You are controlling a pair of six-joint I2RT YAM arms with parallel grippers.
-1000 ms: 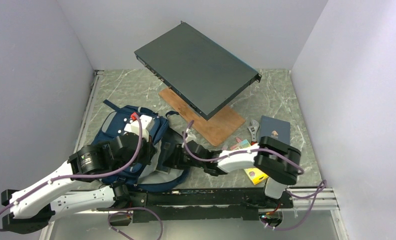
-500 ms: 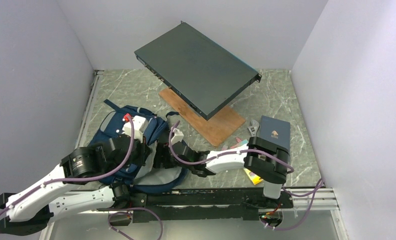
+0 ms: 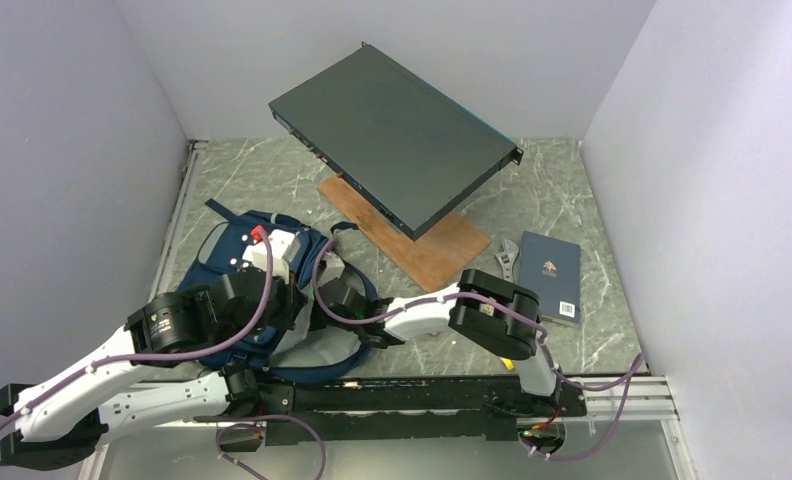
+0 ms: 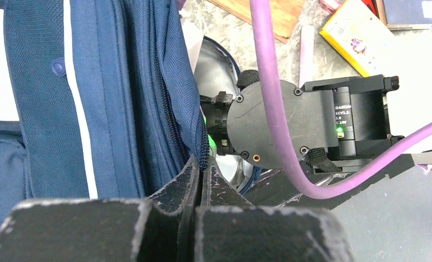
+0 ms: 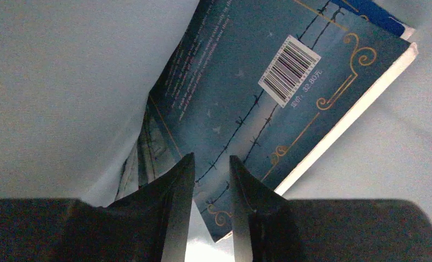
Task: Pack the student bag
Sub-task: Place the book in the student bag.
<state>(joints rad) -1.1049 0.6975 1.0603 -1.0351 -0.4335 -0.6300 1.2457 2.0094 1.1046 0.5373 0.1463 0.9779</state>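
Right arm has pushed further left over the last second. My right gripper point(image 5: 211, 164) is now inside the student bag point(image 3: 227, 262), with grey lining on both sides of it. Jaws stand at a narrow slit, nothing visibly between them.

A blue book point(image 5: 290, 103) lies just ahead of the fingertips, flat against the lining. It looks released, so I judge one item packed.

My left gripper point(image 4: 201, 170) is pinched fully closed on the bag's zip edge, holding the mouth open beside my right wrist.

A second blue book point(image 3: 550, 272) waits beyond my right elbow, well away from the gripper.
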